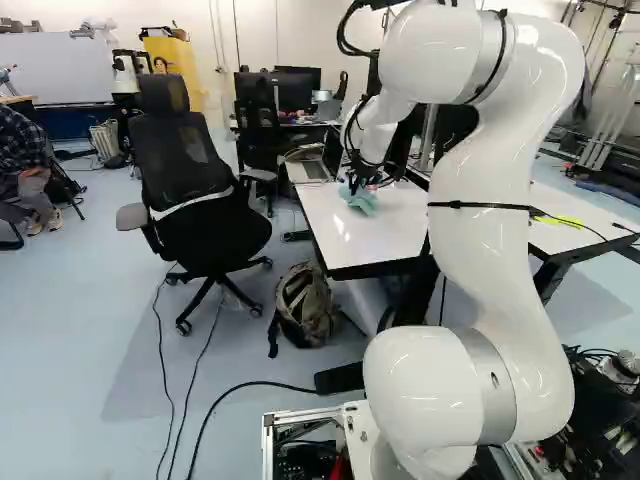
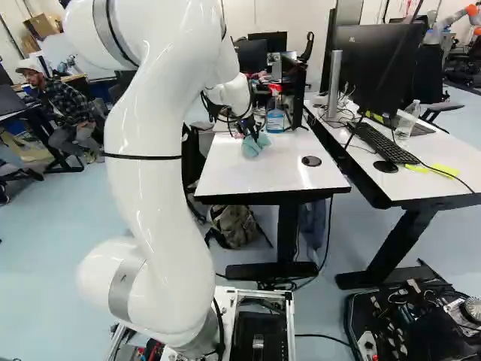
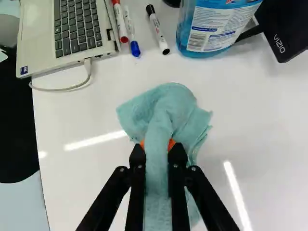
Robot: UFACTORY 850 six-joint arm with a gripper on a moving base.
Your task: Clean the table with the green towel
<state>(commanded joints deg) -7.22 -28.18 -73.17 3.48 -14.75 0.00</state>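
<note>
two black orange-padded fingers (image 3: 137, 163) grip the rumpled green cloth towel (image 3: 166, 108) on the flat white desk (image 3: 260, 130); probably wiping, needs a pressed sweep next.

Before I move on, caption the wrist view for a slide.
Jaws grip the green towel on a white table, laptop, markers and bottle ahead.

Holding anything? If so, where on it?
Yes, the green towel: the gripper pinches a bunched fold near its middle, cloth spreading out ahead.
</note>
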